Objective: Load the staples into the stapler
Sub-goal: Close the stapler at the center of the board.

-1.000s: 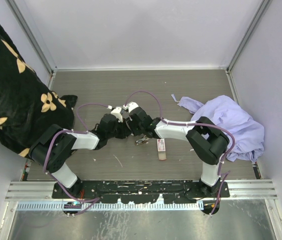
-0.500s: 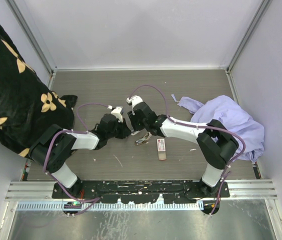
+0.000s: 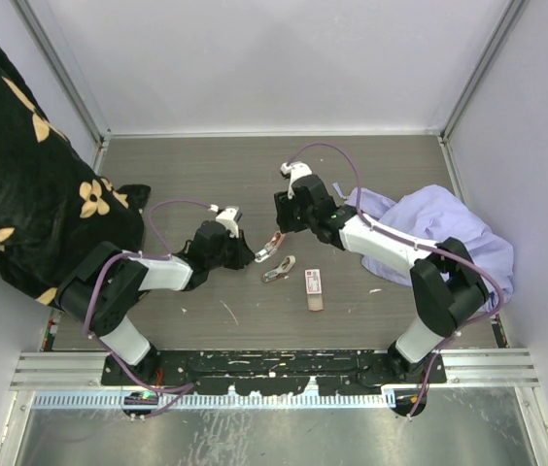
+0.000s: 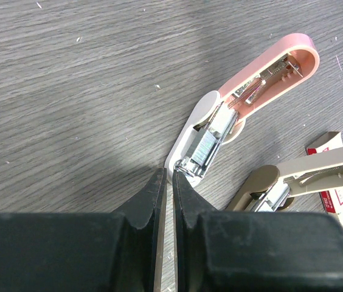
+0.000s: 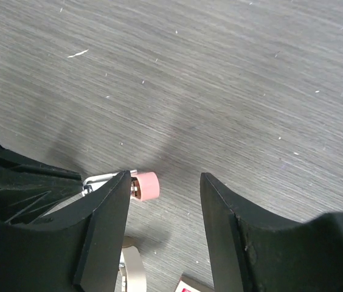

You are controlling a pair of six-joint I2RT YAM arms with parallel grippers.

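L tool pinched shut on end of open pink stapler. Staples box near, to R, part-hidden by beige stapler in wrist view. R tool open.

Tally: two arms, two staplers, two cloths, one box

There is one wood-grain table and two robot arms, the left arm and the right arm. Each arm ends in one gripper, the left gripper and the right gripper, making two grippers with two black fingers apiece, four fingers in all. There are two staplers, one pink stapler and one beige stapler. One strip of staples shows inside the pink one. There is one red-and-white box of staples, with one tan tray. There are two cloths, one black cloth printed with tan flowers and one lilac cloth.
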